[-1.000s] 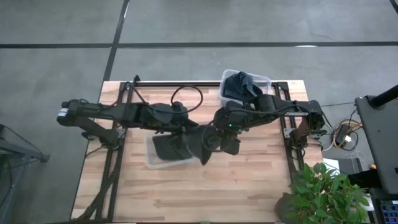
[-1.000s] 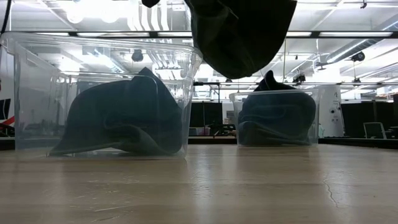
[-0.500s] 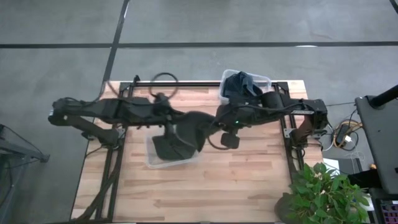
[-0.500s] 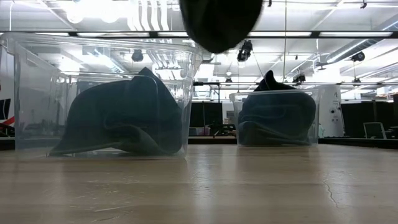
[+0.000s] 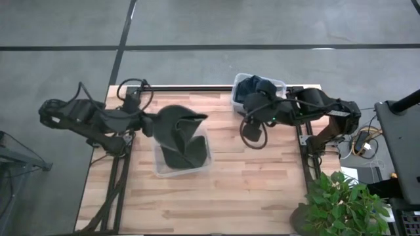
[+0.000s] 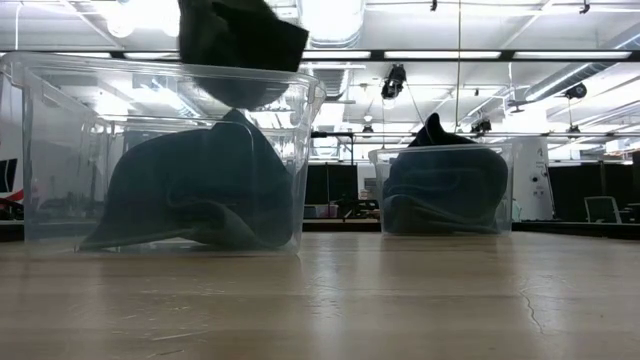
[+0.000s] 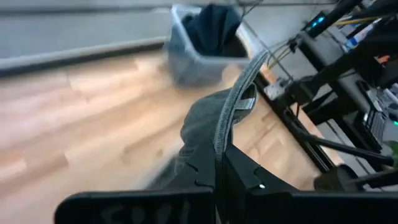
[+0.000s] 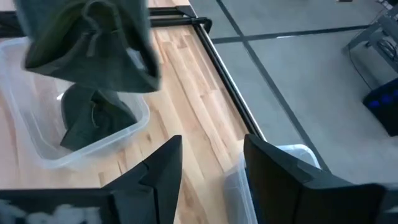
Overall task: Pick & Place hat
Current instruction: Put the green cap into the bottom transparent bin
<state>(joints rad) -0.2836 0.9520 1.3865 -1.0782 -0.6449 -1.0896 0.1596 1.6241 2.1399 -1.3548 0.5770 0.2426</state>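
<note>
Your high view looks straight down on the whole wooden table (image 5: 216, 190). Your low view sits at tabletop level, close, facing the room. Both share the two clear bins (image 5: 197, 167) (image 6: 160, 150).

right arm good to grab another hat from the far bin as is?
Probably yes. The right gripper hangs with jaws open and empty right beside the far bin, which has no lid and dark hats piled to its rim. The left gripper is off over the other bin.

Grey concrete floor (image 5: 210, 26) all round the wooden table (image 5: 216, 196), dark seams crossing it. A potted plant (image 5: 344, 203) sits at the table's corner. Looking level, ceiling strip lights (image 6: 440, 54) glow over dark monitors (image 6: 590, 190) behind.
</note>
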